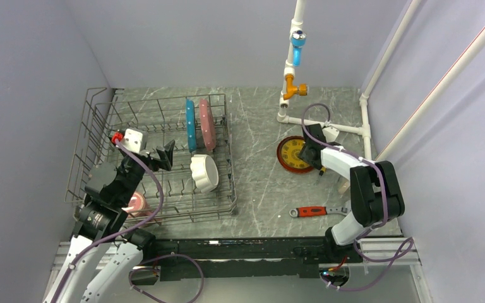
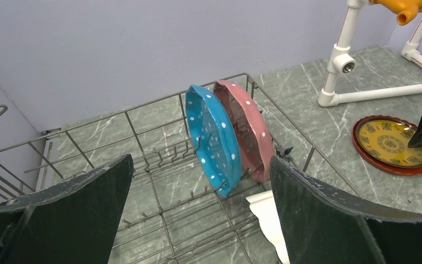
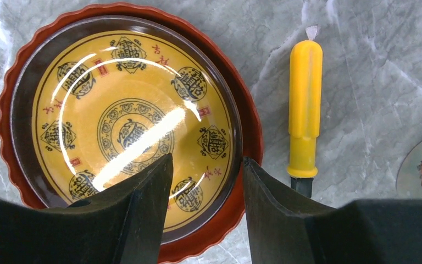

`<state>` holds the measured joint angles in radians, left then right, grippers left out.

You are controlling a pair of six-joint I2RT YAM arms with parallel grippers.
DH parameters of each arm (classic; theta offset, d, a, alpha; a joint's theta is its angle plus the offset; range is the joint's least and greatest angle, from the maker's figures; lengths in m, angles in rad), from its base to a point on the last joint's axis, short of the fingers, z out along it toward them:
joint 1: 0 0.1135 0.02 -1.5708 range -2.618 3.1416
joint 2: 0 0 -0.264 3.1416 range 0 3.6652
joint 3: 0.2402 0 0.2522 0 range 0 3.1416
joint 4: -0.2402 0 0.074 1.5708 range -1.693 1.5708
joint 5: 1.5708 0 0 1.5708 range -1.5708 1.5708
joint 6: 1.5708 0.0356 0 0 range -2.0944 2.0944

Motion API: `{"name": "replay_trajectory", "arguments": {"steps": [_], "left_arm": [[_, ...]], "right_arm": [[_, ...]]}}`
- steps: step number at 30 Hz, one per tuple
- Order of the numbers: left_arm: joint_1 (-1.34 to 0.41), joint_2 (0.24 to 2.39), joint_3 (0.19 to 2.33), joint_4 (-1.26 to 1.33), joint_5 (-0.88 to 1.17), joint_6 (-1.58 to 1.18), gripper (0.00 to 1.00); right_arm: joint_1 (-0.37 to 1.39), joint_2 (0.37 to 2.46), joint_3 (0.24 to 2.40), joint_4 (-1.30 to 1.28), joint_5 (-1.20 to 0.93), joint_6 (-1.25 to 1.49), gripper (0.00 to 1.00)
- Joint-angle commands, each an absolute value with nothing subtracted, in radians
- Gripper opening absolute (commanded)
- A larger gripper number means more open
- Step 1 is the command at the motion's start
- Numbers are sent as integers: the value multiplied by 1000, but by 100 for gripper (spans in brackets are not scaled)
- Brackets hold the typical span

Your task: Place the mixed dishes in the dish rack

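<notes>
While both claws hang empty with jaws apart, the dish rack [image 1: 87, 136] holds four dishes:
- blue plate [image 1: 191, 125], one, upright
- pink scalloped plate [image 1: 207, 125], one, upright
- white scalloped bowl [image 1: 204, 172], one
- pink mug [image 1: 137, 203], one

Left gripper [image 2: 200, 165] is over the rack. Right gripper [image 3: 206, 165] is over the red-brown plate [image 3: 126, 126], one, flat on the table and not yet loaded. Cream cup: on the table. Yellow screwdriver [image 3: 305, 110]: one.
</notes>
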<state>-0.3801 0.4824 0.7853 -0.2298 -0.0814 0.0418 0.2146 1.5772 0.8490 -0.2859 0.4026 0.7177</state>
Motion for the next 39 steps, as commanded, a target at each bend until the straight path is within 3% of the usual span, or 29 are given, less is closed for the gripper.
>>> {"name": "replay_trajectory", "arguments": {"steps": [1, 13, 17, 21, 25, 34, 39], "left_arm": [[-377, 489, 787, -205, -61, 55, 99], [-376, 507, 792, -210, -48, 52, 99], [-375, 510, 793, -211, -51, 52, 99], [-376, 515, 785, -205, -37, 55, 99], [-376, 528, 794, -213, -25, 52, 99], [-376, 547, 768, -179, 46, 57, 99], [-376, 593, 773, -165, 184, 68, 96]], "right_arm": [[193, 1560, 800, -208, 371, 759, 51], [161, 1510, 655, 7, 272, 795, 50], [160, 1522, 629, 68, 244, 802, 34], [159, 1512, 619, 64, 242, 817, 24], [159, 1480, 595, 76, 248, 828, 21], [159, 1380, 594, 17, 214, 838, 0], [160, 1309, 595, -26, 194, 835, 0]]}}
